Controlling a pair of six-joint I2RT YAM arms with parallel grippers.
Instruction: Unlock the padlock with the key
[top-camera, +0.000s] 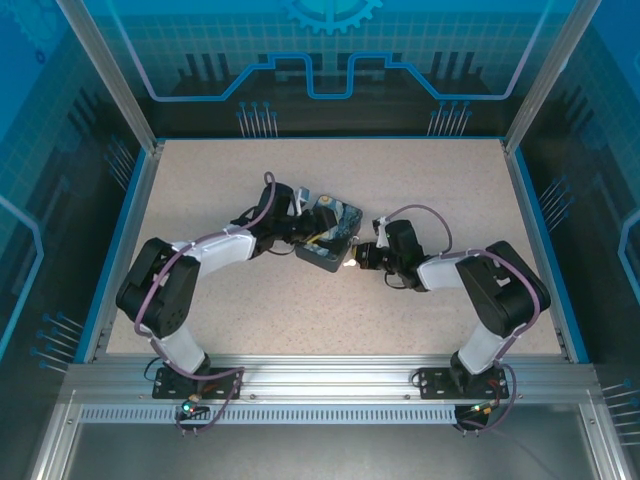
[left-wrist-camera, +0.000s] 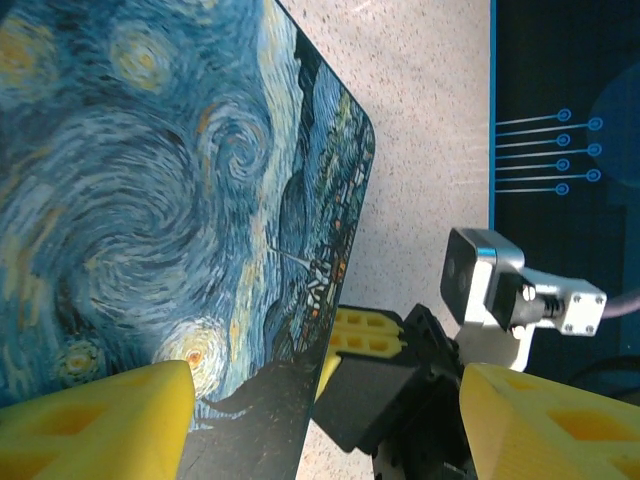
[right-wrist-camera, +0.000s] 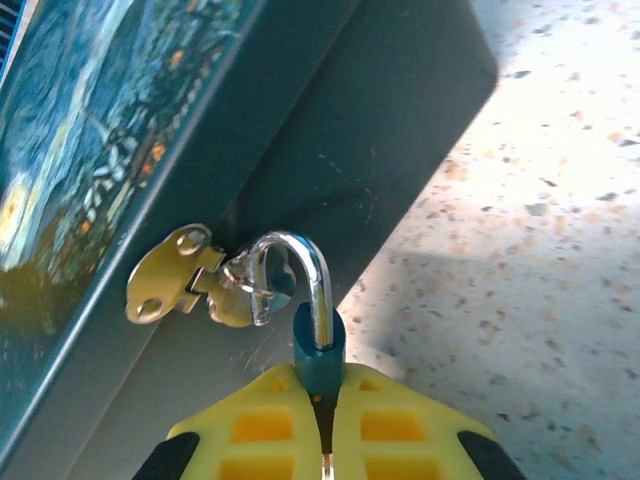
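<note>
Clamped right fingers (right-wrist-camera: 395, 425) on the padlock (right-wrist-camera: 318, 352), its shackle (right-wrist-camera: 316, 272) hooked through the hasp (right-wrist-camera: 165, 285) of the shut tin (right-wrist-camera: 90, 150). Held left fingers (left-wrist-camera: 100, 420) apart at the tin's lid edge.

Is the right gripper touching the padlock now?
Touching. The right wrist view shows the right gripper shut on the padlock, yellow fingers pressing its blue body.

The left arm (top-camera: 165, 285) and right arm (top-camera: 500, 290) rise from bases at the near edge of the counter (top-camera: 400, 330). Their elbows bow outward and their forearms converge toward the middle. The left pincer (top-camera: 296, 228) points inward to the right, its yellow fingers (left-wrist-camera: 100, 420) spread wide. The right pincer (top-camera: 352, 257) faces it from close by, low and pointing left. Its yellow fingers (right-wrist-camera: 400, 425) are pressed together, pinching the padlock (right-wrist-camera: 318, 350) by its blue body.
</note>
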